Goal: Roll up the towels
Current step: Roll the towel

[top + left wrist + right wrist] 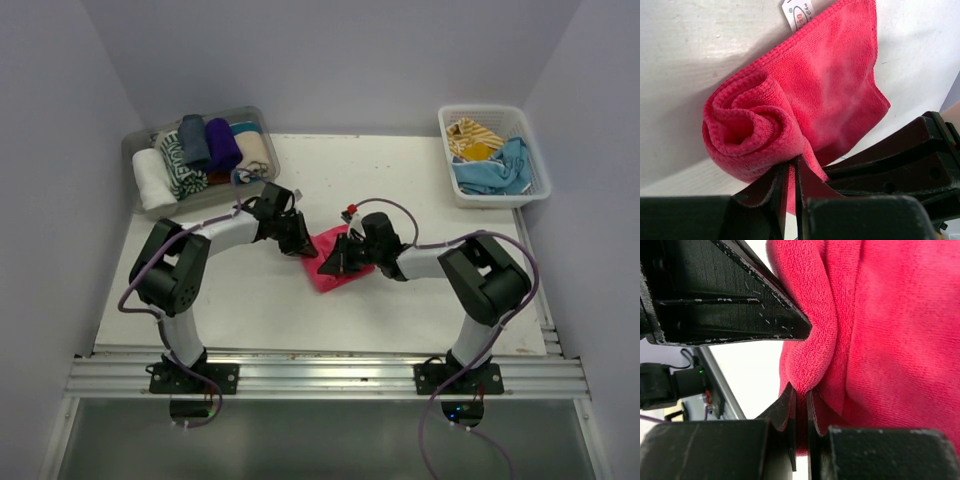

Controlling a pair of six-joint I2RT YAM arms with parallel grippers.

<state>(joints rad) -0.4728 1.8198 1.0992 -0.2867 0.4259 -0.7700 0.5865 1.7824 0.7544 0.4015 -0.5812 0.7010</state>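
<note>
Wrist views alone show left end effector (pixel 791 165) and right end effector (pixel 801 391) pinching the pink towel (pixel 830 90).

Item: my left arm (pixel 215 235). White tube links between bulky black joint housings, matte finish.
Item: my right arm (pixel 440 262). Same white-and-black build, with a red plug (pixel 349 213) at the wrist.
Cables (pixel 127 290): one greyish-purple lead per arm, hanging in loose loops from base to wrist.
Base plates (pixel 193 378): black, flat, bolted to a silver rail (pixel 320 378). A small green light (pixel 207 400) glows just below the left one.
My left gripper (pixel 792 162): two black fingers (pixel 740 300), wedge-shaped, tapering to thin tips, edges flecked with pale scratches.
My right gripper (pixel 801 392): matching black fingers, blocky black body behind.
</note>
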